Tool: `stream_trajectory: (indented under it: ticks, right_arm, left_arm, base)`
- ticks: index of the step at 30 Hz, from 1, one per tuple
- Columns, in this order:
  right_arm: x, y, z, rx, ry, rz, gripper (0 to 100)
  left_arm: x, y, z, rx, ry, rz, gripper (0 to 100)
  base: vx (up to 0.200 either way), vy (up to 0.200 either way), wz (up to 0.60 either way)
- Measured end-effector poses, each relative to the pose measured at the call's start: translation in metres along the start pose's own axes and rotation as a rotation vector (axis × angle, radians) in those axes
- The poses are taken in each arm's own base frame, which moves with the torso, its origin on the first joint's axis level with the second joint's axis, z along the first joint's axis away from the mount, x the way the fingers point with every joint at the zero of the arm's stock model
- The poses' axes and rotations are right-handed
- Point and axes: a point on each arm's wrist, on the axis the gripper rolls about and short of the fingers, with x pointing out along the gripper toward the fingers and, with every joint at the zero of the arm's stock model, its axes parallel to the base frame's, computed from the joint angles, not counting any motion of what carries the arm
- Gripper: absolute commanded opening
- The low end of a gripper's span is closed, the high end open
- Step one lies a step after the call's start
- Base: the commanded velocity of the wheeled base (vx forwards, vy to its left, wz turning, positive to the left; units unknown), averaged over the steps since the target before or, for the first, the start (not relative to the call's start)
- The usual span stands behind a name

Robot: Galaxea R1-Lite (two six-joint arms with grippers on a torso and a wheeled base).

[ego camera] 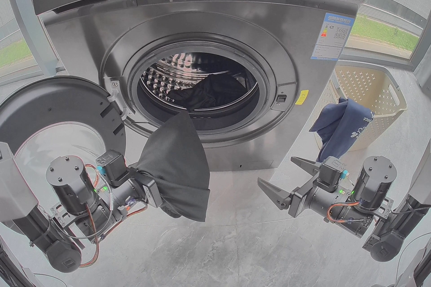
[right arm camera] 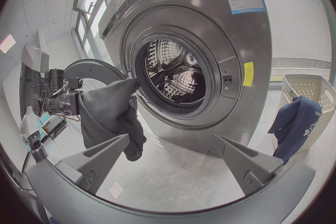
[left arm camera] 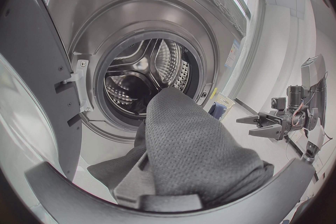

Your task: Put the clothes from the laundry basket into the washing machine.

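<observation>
My left gripper (ego camera: 150,193) is shut on a dark grey garment (ego camera: 177,167) that drapes over it, held just below and in front of the washing machine's round opening (ego camera: 197,86). In the left wrist view the grey garment (left arm camera: 196,151) covers the fingers. A black piece of clothing (ego camera: 208,90) lies inside the drum. My right gripper (ego camera: 283,178) stands open and holds nothing, low at the machine's right front corner. A navy garment (ego camera: 343,124) hangs over the rim of the beige laundry basket (ego camera: 381,99) to the right of the machine.
The washer door (ego camera: 58,115) is swung open to the left, close to my left arm. Grey stone floor (ego camera: 233,238) lies in front of the machine. Windows stand behind and beside it.
</observation>
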Motion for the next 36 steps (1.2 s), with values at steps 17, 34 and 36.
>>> stream_trajectory:
  ticks: [17, 34, 36]
  right_arm:
    - [0.0, 0.004, -0.001, 0.0, 0.003, 0.013, 100]
    - [0.0, 0.009, -0.001, 0.002, 0.005, 0.027, 100]
    - [0.0, 0.009, -0.002, 0.002, 0.006, 0.027, 100]
  left_arm:
    - [0.005, -0.003, -0.013, 0.003, 0.049, -0.008, 0]
    - [0.007, -0.007, -0.016, 0.004, 0.06, -0.025, 0]
    - [0.007, -0.008, -0.016, 0.004, 0.062, -0.029, 0]
  base:
    - [0.094, 0.0, 0.0]
    - [0.094, 0.0, 0.0]
    - [0.0, 0.0, 0.0]
